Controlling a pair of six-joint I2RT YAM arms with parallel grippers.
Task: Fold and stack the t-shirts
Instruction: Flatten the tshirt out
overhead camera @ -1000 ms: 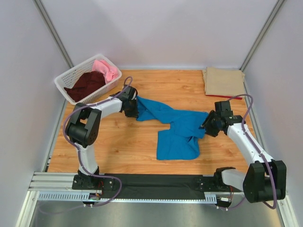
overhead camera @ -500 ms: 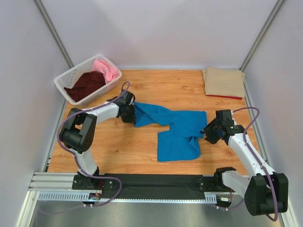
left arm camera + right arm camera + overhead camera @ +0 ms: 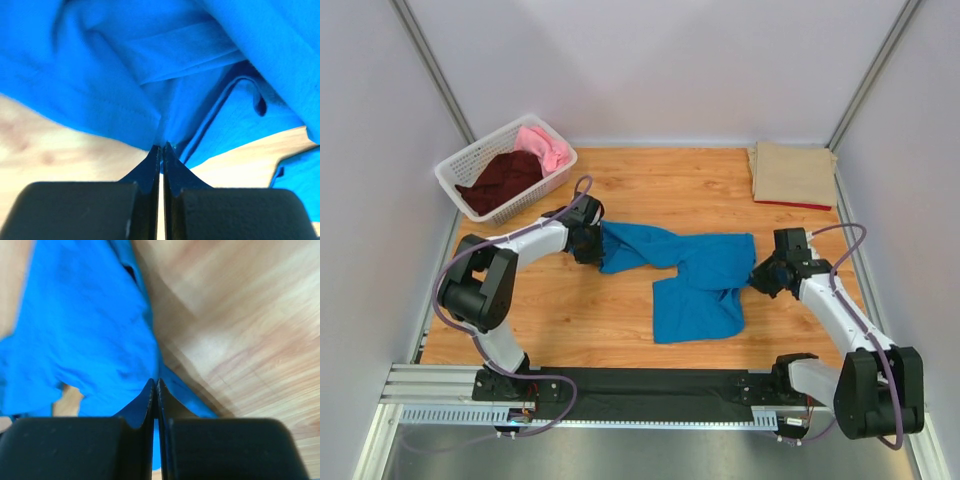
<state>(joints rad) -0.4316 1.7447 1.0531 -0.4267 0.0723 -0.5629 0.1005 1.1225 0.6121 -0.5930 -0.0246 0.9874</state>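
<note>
Five shirts: one blue shirt (image 3: 695,275) mid-frame, one tan shirt (image 3: 793,172) and one red shirt (image 3: 802,205) at upper right, one maroon shirt (image 3: 502,180) and one pink shirt (image 3: 546,147) at upper left. One basket (image 3: 455,170). Two arms: left arm (image 3: 535,235), right arm (image 3: 835,310).

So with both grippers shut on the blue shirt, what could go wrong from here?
The right gripper seems to pinch only a thin edge of the blue t-shirt, so the cloth may slip out when pulled. The shirt lies bunched and twisted between it and the left gripper; spreading it may leave creases. A wide pull could brush the tan folded shirt at the far right.
</note>
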